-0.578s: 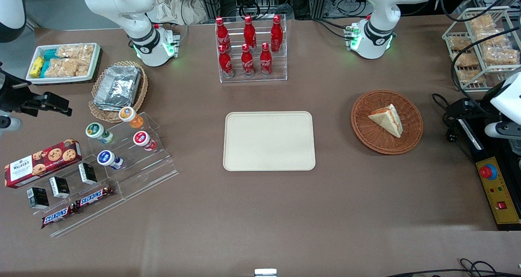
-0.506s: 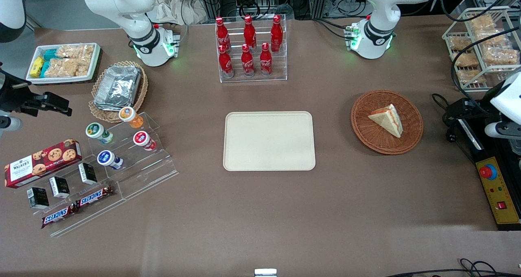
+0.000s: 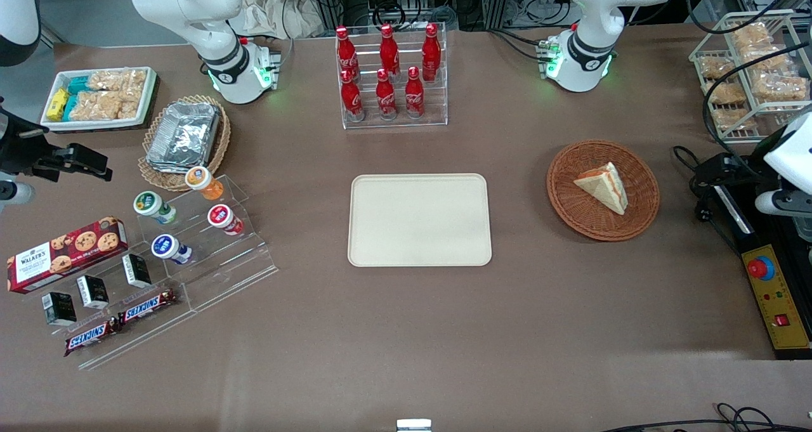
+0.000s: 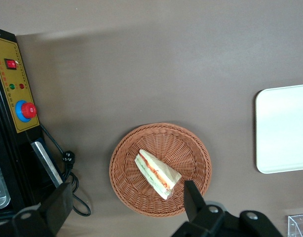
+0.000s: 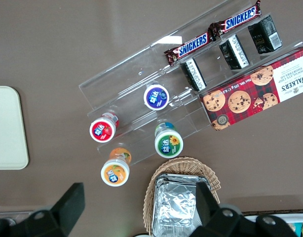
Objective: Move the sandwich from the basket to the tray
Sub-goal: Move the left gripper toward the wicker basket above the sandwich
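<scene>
The sandwich (image 3: 602,186), a white bread wedge with orange-red filling at its edge, lies in the round reddish-brown wicker basket (image 3: 571,200). The cream-beige tray (image 3: 419,219) lies flat at the table's middle, bare. My left gripper (image 3: 713,172) hangs above the table beside the basket, toward the working arm's end, apart from it. In the left wrist view the gripper (image 4: 127,201) is open wide and empty, with the sandwich (image 4: 158,174) and basket (image 4: 191,150) below it and the tray's edge (image 4: 284,128) showing.
A control box with a red button (image 3: 771,292) and a black cable (image 3: 688,159) lie near the gripper. A wire rack of snack bags (image 3: 755,70) stands farther back. A clear rack of red cola bottles (image 3: 390,77) stands farther from the camera than the tray.
</scene>
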`<state>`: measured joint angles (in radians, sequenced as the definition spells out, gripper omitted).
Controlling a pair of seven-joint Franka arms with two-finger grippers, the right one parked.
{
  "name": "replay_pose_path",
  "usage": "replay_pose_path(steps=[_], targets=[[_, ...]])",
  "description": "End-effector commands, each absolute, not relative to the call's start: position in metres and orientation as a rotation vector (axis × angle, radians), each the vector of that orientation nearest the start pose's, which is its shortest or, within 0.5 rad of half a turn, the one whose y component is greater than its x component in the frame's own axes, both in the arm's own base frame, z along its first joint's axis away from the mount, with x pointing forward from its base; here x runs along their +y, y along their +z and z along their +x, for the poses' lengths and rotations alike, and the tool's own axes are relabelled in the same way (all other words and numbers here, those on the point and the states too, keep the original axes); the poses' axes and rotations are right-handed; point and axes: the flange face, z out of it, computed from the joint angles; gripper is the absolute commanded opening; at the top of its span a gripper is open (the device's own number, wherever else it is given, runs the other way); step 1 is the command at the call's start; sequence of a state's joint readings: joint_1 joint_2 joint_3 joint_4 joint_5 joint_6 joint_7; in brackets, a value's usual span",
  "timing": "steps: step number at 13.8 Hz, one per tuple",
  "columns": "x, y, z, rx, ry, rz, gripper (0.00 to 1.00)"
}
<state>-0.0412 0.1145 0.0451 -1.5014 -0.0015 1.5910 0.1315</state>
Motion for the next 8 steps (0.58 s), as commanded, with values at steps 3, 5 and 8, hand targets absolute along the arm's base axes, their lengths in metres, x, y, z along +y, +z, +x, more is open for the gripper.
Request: replay_pose_path(steps=[3,5,8], targets=[[0.001,0.601,0.59,0.214,0.041,-3.129,1.0],[0.002,0.602,0.585,0.21,0.062,-3.138,1.0],[0.003,0.61,0.572,0.158,0.108,-3.144,1.0]])
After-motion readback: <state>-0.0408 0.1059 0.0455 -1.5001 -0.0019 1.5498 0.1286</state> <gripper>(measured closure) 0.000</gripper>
